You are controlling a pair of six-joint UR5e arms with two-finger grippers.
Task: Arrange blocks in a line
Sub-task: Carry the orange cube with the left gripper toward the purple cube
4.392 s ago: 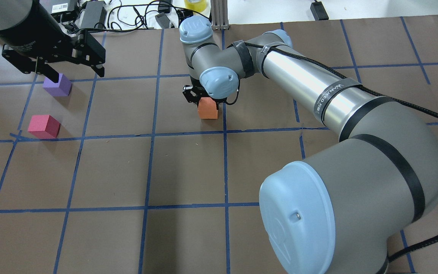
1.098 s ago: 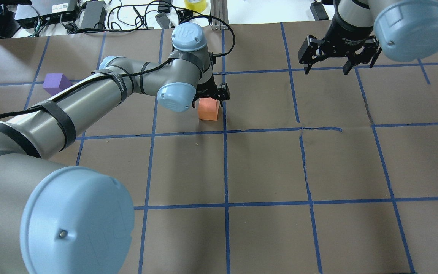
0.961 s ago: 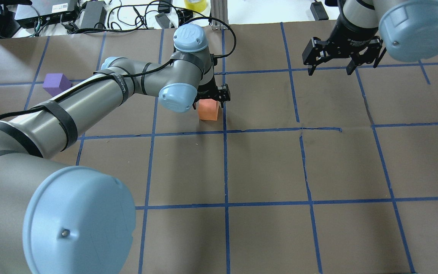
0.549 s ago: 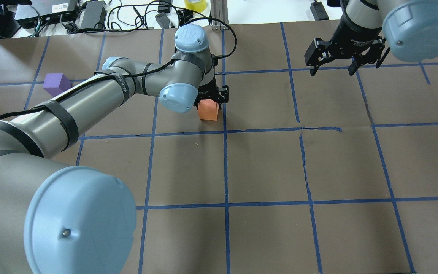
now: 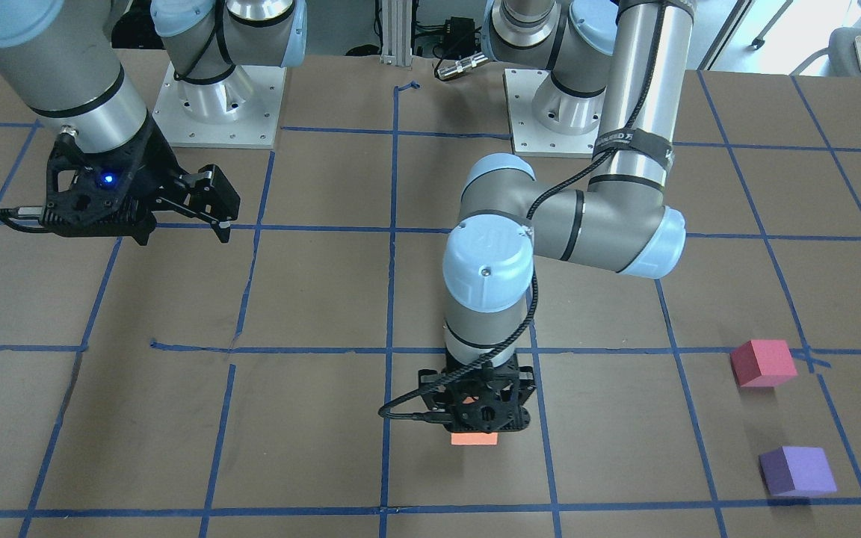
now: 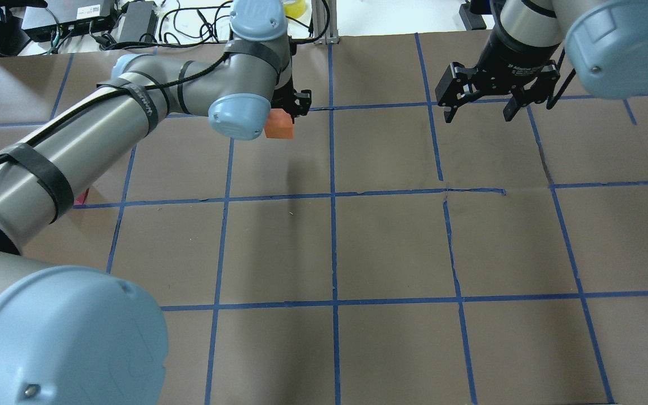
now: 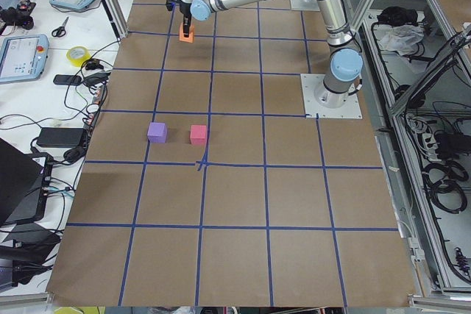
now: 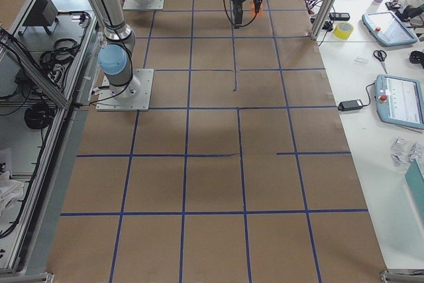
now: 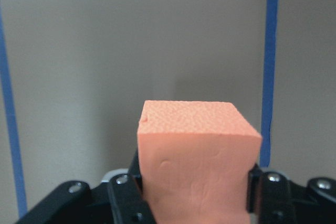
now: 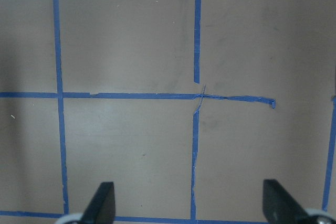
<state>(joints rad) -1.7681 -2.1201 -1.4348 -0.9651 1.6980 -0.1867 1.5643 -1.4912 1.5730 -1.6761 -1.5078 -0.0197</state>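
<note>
Currently the left gripper (image 9: 194, 195) is pinching the orange block (image 9: 194, 150). Its two fingers press on opposite side faces, and the upper part of the cube stands proud of the jaws in the left wrist view. A grip across flat, parallel faces should keep the foam cube square to the fingers, so it can be set down without twisting.

In the overhead view the orange block sits in the upper centre-left of the frame, and its shadow falls apart from it on the table (image 6: 391, 242). It is therefore judged to be held clear of the surface, which lets it be carried without dragging on the paper or the tape grid (image 6: 333, 197).

The pinkish red block (image 5: 761, 363) and the purple block (image 5: 797, 471) rest on the table at the lower right of the front-facing view, near each other but not touching. The line will probably be formed beside this pair, with the orange block as the piece to bring over.

The right gripper (image 6: 478, 109) hangs at the upper right of the overhead view. Its fingers are spread and hold nothing, and it is well apart from all three blocks. This position appears chosen to keep it out of the way of the left arm (image 6: 76, 140).
</note>
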